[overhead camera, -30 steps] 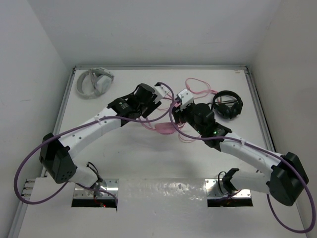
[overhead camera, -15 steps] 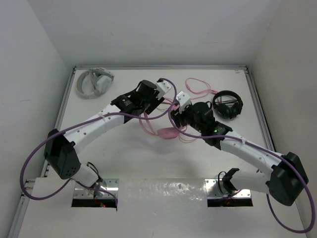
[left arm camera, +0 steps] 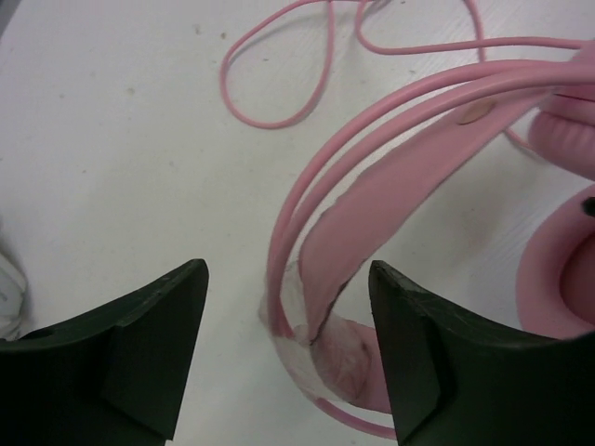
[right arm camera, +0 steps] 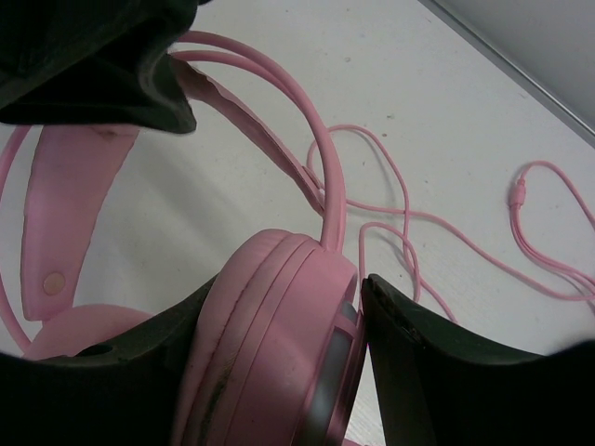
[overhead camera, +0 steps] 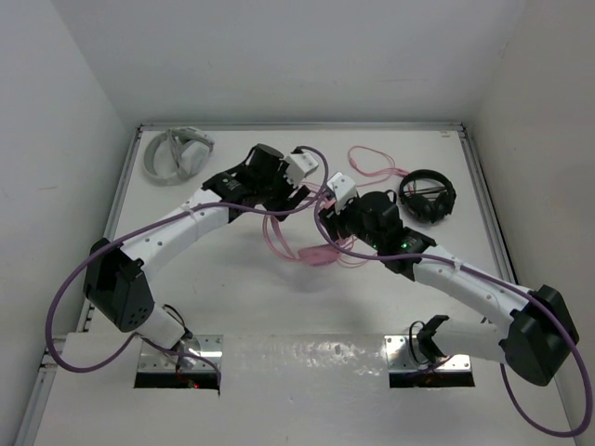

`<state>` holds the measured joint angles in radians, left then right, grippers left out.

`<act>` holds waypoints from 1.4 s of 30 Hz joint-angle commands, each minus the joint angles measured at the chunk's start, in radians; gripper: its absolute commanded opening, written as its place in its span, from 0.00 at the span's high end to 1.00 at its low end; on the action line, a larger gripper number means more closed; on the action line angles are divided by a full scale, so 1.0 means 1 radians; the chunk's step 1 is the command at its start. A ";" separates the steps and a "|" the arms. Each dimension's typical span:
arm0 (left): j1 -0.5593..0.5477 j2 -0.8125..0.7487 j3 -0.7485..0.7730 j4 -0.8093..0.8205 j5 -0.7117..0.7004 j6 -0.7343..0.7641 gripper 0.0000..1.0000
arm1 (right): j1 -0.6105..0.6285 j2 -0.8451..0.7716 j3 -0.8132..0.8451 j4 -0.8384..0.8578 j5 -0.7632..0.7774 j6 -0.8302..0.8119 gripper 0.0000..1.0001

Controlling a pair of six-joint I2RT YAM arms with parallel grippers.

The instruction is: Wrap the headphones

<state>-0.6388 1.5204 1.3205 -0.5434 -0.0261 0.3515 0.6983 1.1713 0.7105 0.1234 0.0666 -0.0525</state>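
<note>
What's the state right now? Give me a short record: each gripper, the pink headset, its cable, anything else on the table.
left gripper: open, jaws either side of the pink headband, not clamped
right gripper: shut on one earcup of the headphones
cable: loose loops on the table, not wound
other items: grey-white headphones at back left, black headphones at right, both clear of the arms
</note>
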 commanded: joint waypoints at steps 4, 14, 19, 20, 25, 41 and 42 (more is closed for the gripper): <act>0.018 -0.043 0.014 -0.003 0.141 -0.009 0.28 | 0.006 -0.021 0.084 0.079 0.013 0.008 1.00; 0.025 0.004 -0.037 0.086 -0.139 -0.025 0.45 | 0.007 -0.058 0.069 0.102 -0.063 0.031 1.00; 0.034 0.004 -0.032 0.066 -0.043 -0.020 0.94 | 0.007 -0.081 0.063 0.108 -0.103 0.040 1.00; 0.039 0.007 -0.032 0.059 -0.025 -0.022 1.00 | 0.007 -0.085 0.066 0.111 -0.109 0.040 1.00; 0.154 0.024 0.052 -0.024 0.259 -0.042 1.00 | 0.004 -0.058 0.161 0.012 -0.128 -0.027 0.39; 0.542 0.070 0.788 -0.234 0.650 -0.342 1.00 | -0.189 -0.068 -0.078 0.336 -0.180 -0.128 0.01; 0.542 0.081 0.827 -0.240 0.652 -0.367 1.00 | -0.189 -0.021 -0.085 0.337 -0.169 -0.124 0.01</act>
<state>-0.0887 1.5871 1.9926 -0.7723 0.4877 0.1368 0.5110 0.9836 0.7036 0.3355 -0.0914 -0.1322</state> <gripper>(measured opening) 0.083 0.989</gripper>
